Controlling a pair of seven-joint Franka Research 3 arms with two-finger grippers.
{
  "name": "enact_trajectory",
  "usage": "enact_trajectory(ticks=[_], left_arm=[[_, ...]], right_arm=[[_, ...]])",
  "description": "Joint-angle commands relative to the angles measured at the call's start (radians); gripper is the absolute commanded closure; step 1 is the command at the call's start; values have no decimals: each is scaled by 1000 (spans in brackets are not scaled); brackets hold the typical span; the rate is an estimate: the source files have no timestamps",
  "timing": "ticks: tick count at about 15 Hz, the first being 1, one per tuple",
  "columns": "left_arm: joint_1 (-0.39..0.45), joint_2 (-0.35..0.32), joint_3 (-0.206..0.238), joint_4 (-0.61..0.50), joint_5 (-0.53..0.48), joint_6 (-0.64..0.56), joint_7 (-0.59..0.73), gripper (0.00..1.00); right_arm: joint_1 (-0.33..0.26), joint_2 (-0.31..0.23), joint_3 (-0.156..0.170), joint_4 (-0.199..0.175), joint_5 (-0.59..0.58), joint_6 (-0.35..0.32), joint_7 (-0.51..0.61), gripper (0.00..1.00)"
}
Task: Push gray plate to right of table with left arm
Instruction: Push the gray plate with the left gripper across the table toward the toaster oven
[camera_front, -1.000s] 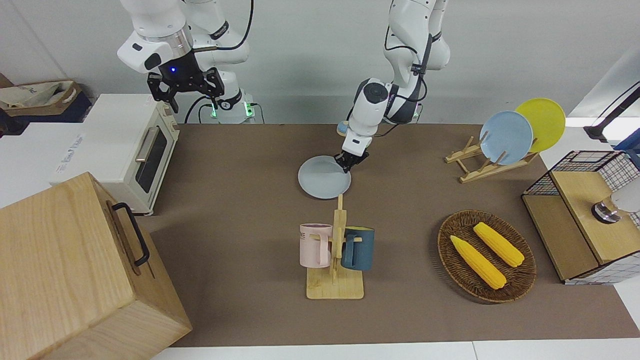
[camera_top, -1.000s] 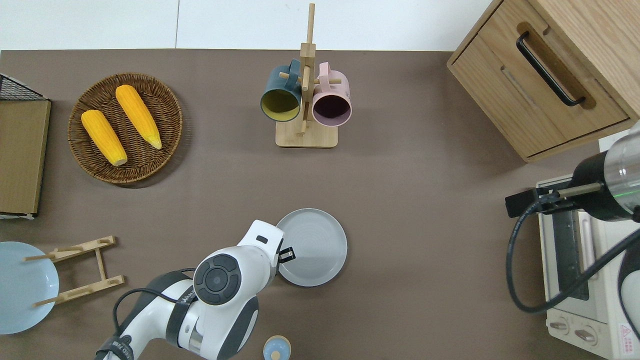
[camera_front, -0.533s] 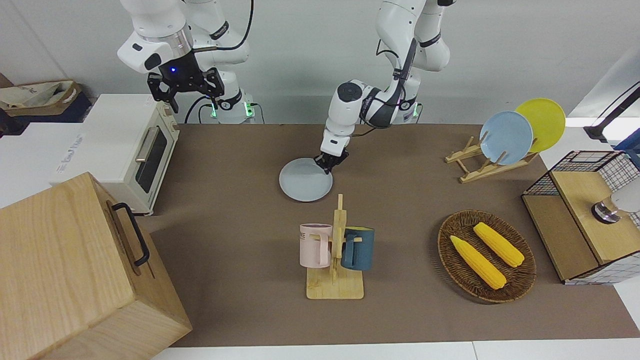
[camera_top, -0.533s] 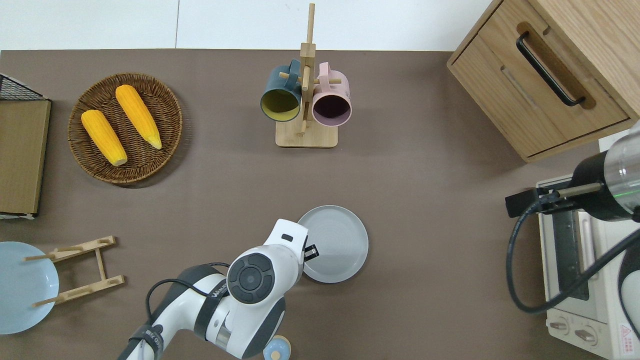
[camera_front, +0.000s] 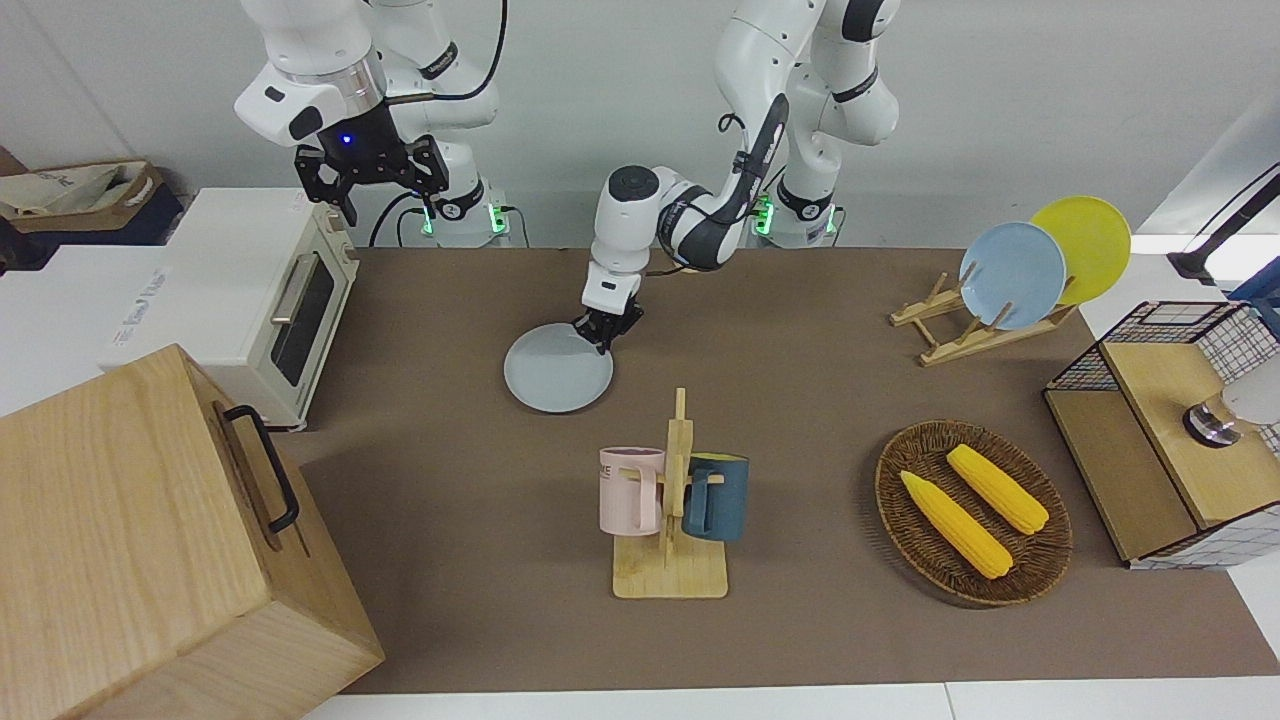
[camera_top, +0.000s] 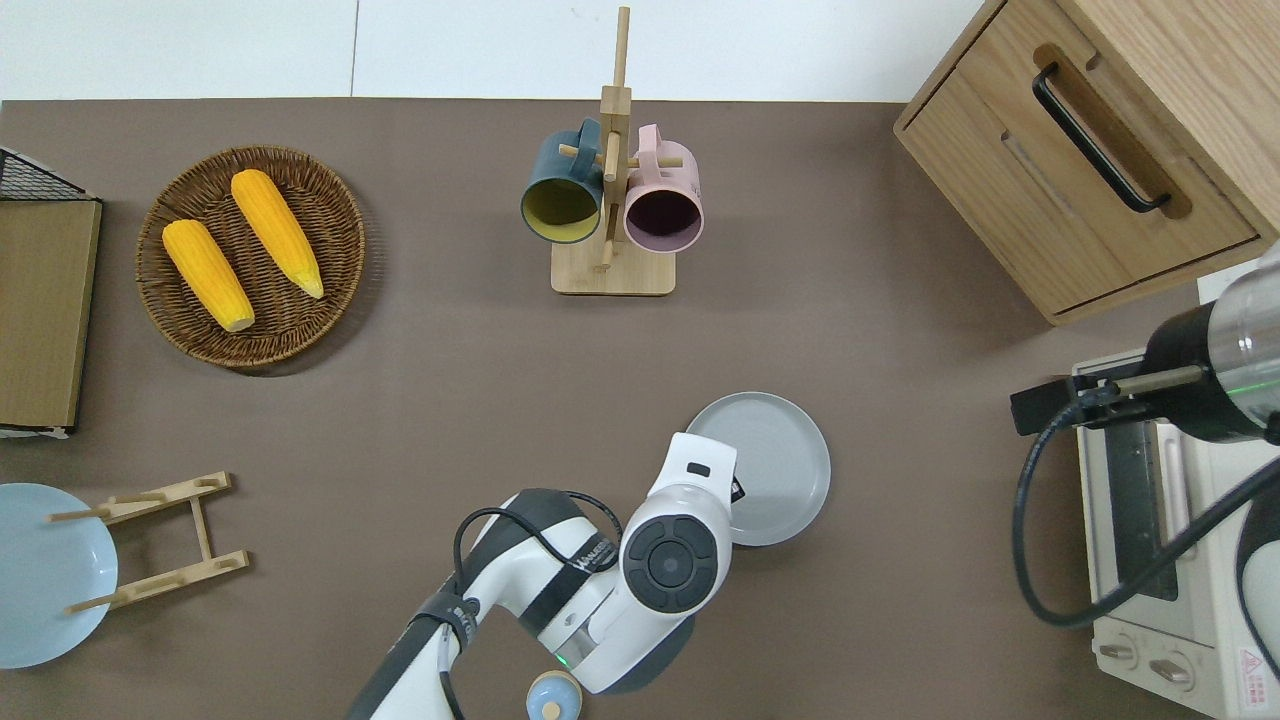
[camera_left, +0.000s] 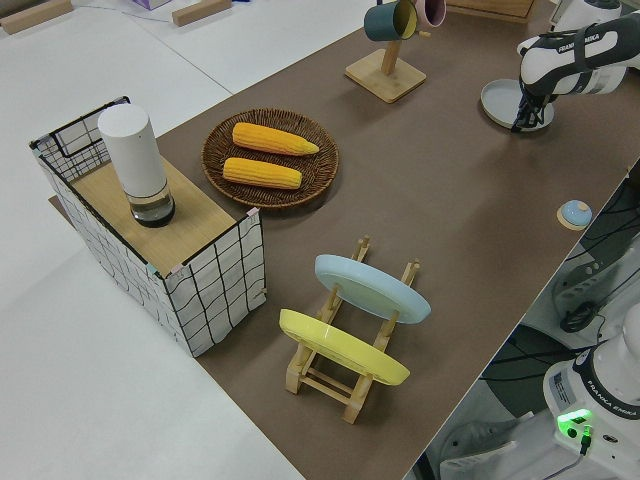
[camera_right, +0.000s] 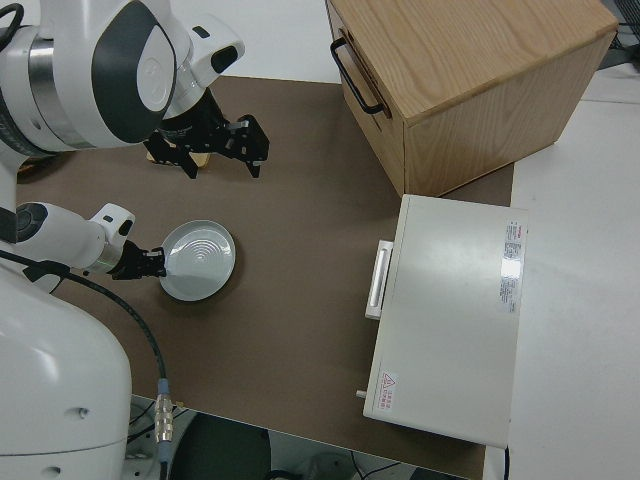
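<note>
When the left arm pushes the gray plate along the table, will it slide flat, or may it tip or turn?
The gray plate is round, shallow and lies flat on the table, so it probably slides and hardly tips. The left end effector touches only its rim, at the edge nearer the robots, so the plate may turn a little. It looks rigid, perhaps breakable.

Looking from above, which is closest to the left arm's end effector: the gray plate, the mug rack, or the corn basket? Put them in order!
1. The gray plate, right at the left end effector.
2. The mug rack, farther from the robots, mid-table.
3. The corn basket, toward the left arm's end of the table.
</note>
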Motion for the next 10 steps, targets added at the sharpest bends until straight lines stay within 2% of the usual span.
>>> enact_trajectory(ticks=[1,5,10], left_arm=[[-66,159,7,111,48,14,-91,1000],[-103,209,7,171,146,13,-211,1000],[-131,229,7,211,160,14,-245,1000]], right_arm=[[-20,-3,15,8,10,-14,2,17],[-20,-3,15,8,10,-14,2,17],[-20,-3,15,8,10,-14,2,17]])
